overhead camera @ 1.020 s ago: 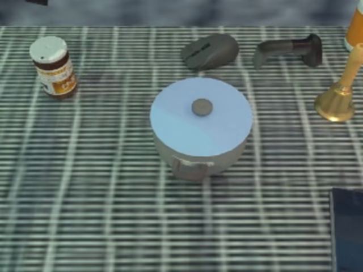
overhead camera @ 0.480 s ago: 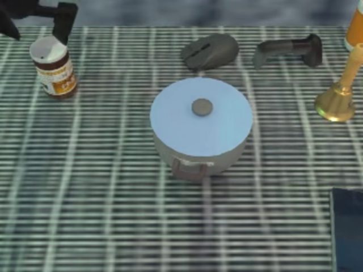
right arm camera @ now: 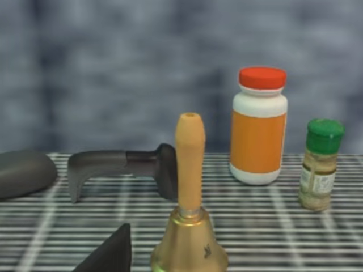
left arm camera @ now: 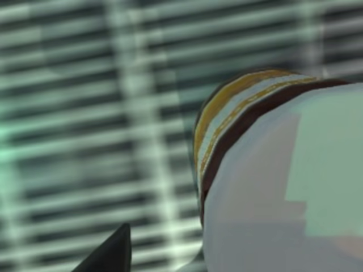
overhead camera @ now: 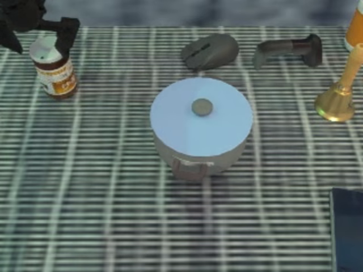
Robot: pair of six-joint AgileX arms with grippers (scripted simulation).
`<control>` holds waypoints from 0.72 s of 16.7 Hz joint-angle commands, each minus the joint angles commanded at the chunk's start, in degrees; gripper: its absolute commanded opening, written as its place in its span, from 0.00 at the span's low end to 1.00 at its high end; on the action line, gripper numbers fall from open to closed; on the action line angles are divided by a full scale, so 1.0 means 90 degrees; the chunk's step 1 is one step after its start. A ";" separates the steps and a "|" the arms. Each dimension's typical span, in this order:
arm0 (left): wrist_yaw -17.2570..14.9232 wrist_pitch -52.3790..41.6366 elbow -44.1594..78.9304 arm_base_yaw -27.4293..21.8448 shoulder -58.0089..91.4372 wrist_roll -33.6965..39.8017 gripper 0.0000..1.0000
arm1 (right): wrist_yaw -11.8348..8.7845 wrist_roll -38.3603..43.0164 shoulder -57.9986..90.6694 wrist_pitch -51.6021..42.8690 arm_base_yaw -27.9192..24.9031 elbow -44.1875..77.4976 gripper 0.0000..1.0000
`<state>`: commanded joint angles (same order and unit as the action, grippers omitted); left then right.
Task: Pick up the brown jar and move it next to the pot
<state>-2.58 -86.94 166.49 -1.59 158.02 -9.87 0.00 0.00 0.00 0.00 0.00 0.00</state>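
fingers spread wide, straddling brown jar

Small dark-brown cylindrical jar w/ white round cap and orange-and-white label stands upright at far-left of table, approx 10 o'clock from the pot and well apart from it; cap partly covered by dark gripper parts in top view. Large round grey pot sits mid-table, upright, pale-blue flat lid on, small grey knob at lid centre, brownish side handle at its 6 o'clock. In left wrist view jar fills frame close up, cap and label bands visible.
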 joint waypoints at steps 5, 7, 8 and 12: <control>0.0005 0.0461 -0.0502 -0.0019 -0.0060 0.0020 1.00 | 0.0000 0.0000 0.0000 0.0000 0.0000 0.0000 1.00; 0.0006 0.0908 -0.1073 -0.0019 -0.0119 0.0020 1.00 | 0.0000 0.0000 0.0000 0.0000 0.0000 0.0000 1.00; 0.0006 0.1124 -0.1306 -0.0019 -0.0142 0.0019 1.00 | 0.0000 0.0000 0.0000 0.0000 0.0000 0.0000 1.00; 0.0006 0.1411 -0.1600 -0.0019 -0.0173 0.0019 1.00 | 0.0000 0.0000 0.0000 0.0000 0.0000 0.0000 1.00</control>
<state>-2.53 -74.25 152.10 -1.76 156.47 -9.70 0.00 0.00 0.00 0.00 0.00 0.00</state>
